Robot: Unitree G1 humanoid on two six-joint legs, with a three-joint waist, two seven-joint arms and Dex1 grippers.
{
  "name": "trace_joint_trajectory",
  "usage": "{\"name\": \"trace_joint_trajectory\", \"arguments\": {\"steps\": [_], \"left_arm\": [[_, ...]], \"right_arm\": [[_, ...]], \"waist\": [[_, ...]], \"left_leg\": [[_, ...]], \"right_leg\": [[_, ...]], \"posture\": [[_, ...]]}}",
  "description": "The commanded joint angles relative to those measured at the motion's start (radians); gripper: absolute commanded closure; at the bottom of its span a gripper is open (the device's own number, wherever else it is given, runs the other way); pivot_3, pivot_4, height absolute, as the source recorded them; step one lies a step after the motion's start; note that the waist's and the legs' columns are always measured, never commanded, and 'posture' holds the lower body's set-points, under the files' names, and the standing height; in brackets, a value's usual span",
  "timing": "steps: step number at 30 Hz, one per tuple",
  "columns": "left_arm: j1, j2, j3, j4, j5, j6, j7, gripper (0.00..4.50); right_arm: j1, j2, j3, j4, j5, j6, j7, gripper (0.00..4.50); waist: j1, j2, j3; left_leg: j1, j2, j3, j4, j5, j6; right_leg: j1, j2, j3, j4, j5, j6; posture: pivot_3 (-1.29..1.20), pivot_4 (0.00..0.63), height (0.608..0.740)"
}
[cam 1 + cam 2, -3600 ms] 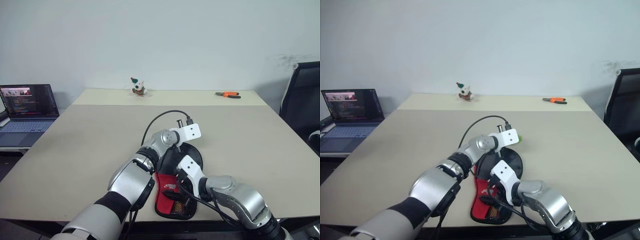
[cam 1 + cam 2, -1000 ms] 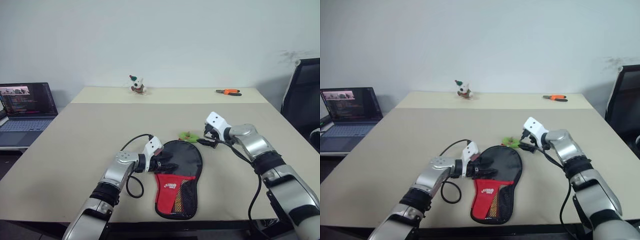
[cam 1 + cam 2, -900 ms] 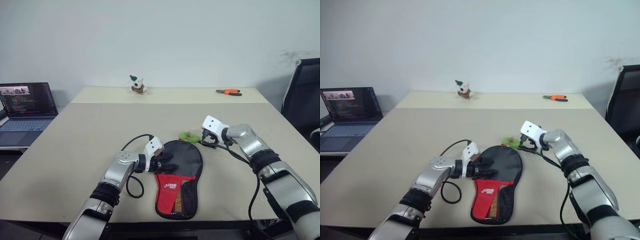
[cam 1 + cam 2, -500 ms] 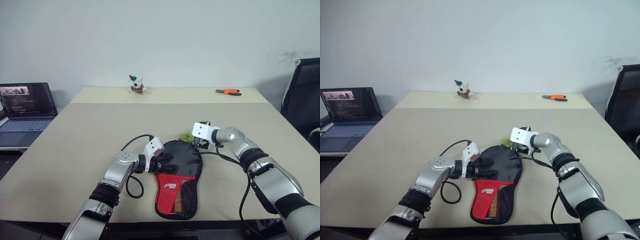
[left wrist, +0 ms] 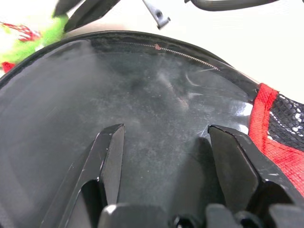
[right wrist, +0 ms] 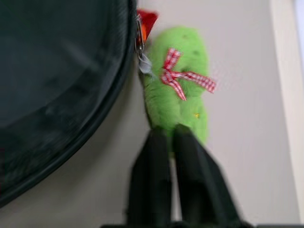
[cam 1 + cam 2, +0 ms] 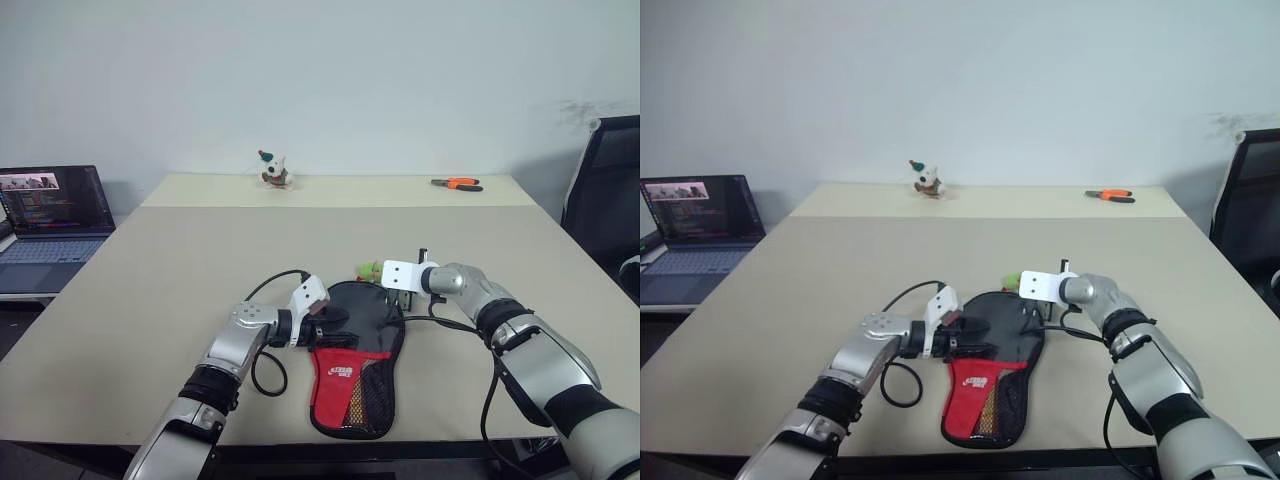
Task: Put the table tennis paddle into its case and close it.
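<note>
The case (image 7: pixel 372 322) lies flat on the beige table (image 7: pixel 180 270), with its round black face toward the far side and its red panel (image 7: pixel 333 385) and mesh pocket toward me. The table tennis paddle is out of view. My left gripper (image 5: pixel 166 130) rests open on the black face, its fingers (image 5: pixel 110 156) spread flat on the fabric. My right gripper (image 6: pixel 171 130) is shut at the case's far right rim. Its tips touch the end of a green plush charm (image 6: pixel 183 90) hanging from the zip pull (image 6: pixel 142 59). Whether they pinch the charm is unclear.
An open laptop (image 7: pixel 55 205) stands on a side desk at the left. A small plush figure (image 7: pixel 273 171) and orange-handled pliers (image 7: pixel 457 185) lie along the table's far edge. A black chair (image 7: pixel 605 200) stands at the right. A black cable loops beside my left arm (image 7: pixel 262 370).
My right gripper has come left and down to the case's far right rim, rolled, and gone from open to shut. The left gripper has stayed on the case.
</note>
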Motion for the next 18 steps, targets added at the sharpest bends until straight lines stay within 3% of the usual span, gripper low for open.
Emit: {"name": "trace_joint_trajectory", "arguments": {"steps": [1, 18], "left_arm": [[-0.007, 0.003, -0.018, -0.007, 0.013, -0.011, -0.017, 1.45], [-0.053, -0.043, -0.026, 0.040, 0.015, -0.053, -0.056, 1.45]], "right_arm": [[-0.034, -0.008, -0.016, -0.012, 0.002, -0.004, 0.008, 4.48], [-0.002, -0.089, -0.059, -0.102, 0.039, -0.019, 0.176, 4.48]], "waist": [[0.000, 0.000, 0.000], [0.005, 0.001, 0.000]], "left_leg": [[0.000, 0.000, 0.000, 0.000, 0.000, 0.000], [-0.001, 0.000, 0.000, 0.000, 0.000, 0.000]], "right_leg": [[0.000, 0.000, 0.000, 0.000, 0.000, 0.000], [0.000, 0.000, -0.001, 0.000, 0.000, 0.000]], "posture": [[0.00, 0.150, 0.740], [0.00, 0.150, 0.740]]}}
